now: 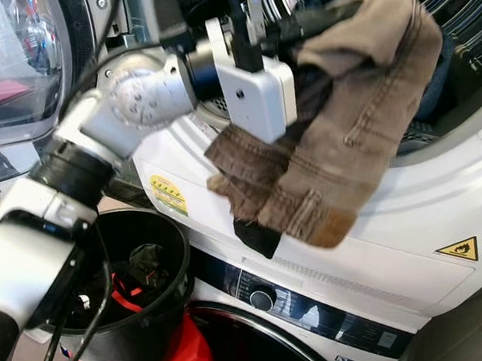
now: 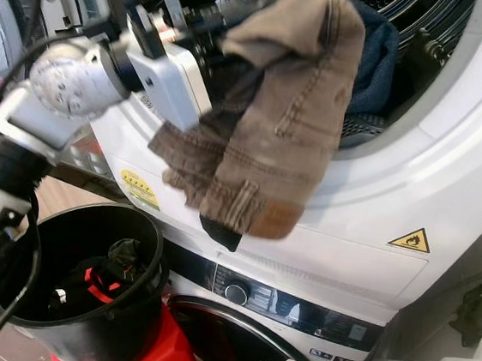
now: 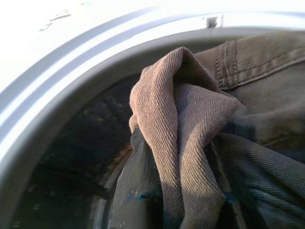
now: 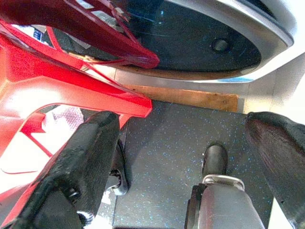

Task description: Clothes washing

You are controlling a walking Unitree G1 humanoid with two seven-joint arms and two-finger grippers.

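Left gripper (image 1: 314, 20) pinching brown trousers (image 1: 350, 132) at the mouth of the upper machine's drum (image 2: 428, 45), fingers closed on a fold of the cloth. Hanging below and beside the gripper, most of the trousers draping over the white door rim (image 1: 429, 192), not yet inside. Lying just beyond the gripper, deeper in the drum, a blue garment (image 2: 376, 61) already loaded. Waiting well below the gripper, a black bucket (image 1: 160, 250) holding what appear to be a few dark and red items. Hanging idle near the floor, right gripper (image 4: 183, 157) spread wide, holding nothing. Loading judged partly done: trousers needing pushing in, bucket needing emptying.
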